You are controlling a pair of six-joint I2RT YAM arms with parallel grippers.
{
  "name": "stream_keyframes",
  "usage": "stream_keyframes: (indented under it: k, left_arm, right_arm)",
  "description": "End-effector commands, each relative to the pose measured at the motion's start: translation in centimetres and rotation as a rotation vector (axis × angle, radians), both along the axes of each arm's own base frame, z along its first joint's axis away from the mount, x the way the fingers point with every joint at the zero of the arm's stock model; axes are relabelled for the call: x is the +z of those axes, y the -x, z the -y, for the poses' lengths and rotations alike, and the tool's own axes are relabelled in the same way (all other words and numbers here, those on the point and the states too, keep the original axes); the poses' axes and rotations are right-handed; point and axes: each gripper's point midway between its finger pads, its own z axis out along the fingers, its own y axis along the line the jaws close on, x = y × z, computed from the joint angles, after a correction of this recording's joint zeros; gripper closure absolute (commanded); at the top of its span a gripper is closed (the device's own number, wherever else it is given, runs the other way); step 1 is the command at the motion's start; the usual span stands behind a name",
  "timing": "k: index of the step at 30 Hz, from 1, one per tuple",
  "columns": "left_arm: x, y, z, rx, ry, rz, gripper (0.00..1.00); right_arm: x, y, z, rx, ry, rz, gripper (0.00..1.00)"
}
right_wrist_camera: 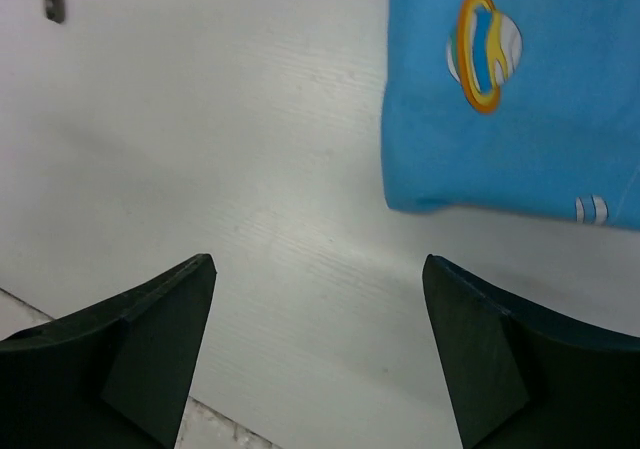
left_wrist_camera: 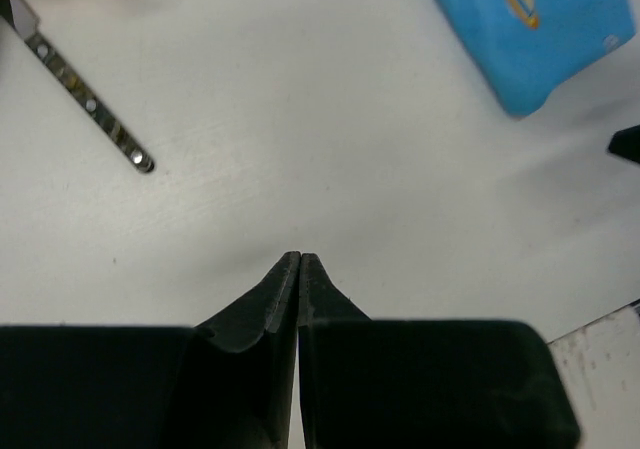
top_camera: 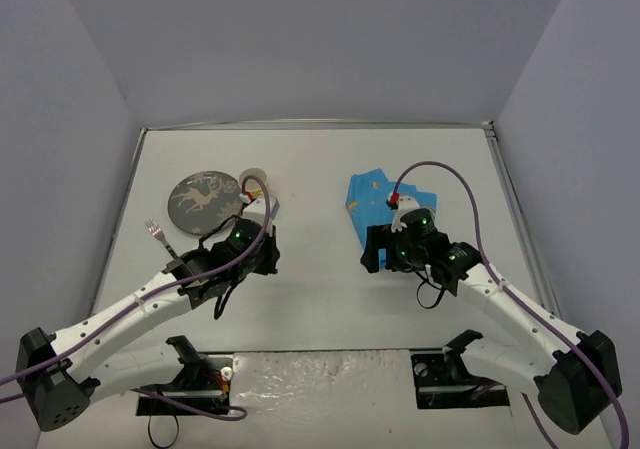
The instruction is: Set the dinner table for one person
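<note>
Two views differ: only the top one shows the plate [top_camera: 204,199] and fork [top_camera: 158,235], far left on the dinner table [top_camera: 320,164]; only the left wrist shows a riveted handle [left_wrist_camera: 95,109]. Left gripper [left_wrist_camera: 300,261] pinched closed, empty; right gripper [right_wrist_camera: 315,264] gaping, just short of the cloth [right_wrist_camera: 500,99] edge, bare tabletop between them.

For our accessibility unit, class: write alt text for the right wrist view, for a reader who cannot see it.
The right hand, open and empty, hangs over the white dinner table. A blue cartoon-printed cloth lies at upper right.
</note>
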Motion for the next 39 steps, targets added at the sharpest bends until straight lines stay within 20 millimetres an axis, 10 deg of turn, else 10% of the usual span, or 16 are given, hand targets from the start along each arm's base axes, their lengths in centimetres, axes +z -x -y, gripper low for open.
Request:
stream_keyframes:
  k: [1, 4, 8, 16, 29, 39]
  left_arm:
    - [2.7, -0.4, -0.1, 0.052, 0.089, 0.057, 0.97]
    - [2.6, -0.6, 0.0, 0.056, 0.082, 0.055, 0.93]
    - [2.5, -1.0, 0.4, 0.047, 0.074, 0.054, 0.85]
    - [0.5, -1.1, 0.9, 0.033, 0.037, 0.009, 0.56]
    - [-0.8, -1.1, 0.8, 0.018, 0.013, 0.002, 0.2]
    - [-1.7, -0.7, 0.7, 0.017, 0.008, -0.02, 0.18]
  right_arm:
    - [4.4, -4.5, 3.7, -0.278, 0.019, 0.168, 0.17]
    - [6.2, -8.6, 7.1, -0.429, 0.015, 0.171, 0.17]
    - [3.8, -13.5, 11.4, -0.528, 0.031, 0.075, 0.17]
    - [0.2, -22.1, 11.3, -0.416, -0.017, 0.07, 0.27]
    - [-4.6, -27.0, 12.9, -0.315, 0.109, 0.086, 0.38]
    - [-7.8, -28.3, 13.1, -0.257, 0.135, 0.056, 0.46]
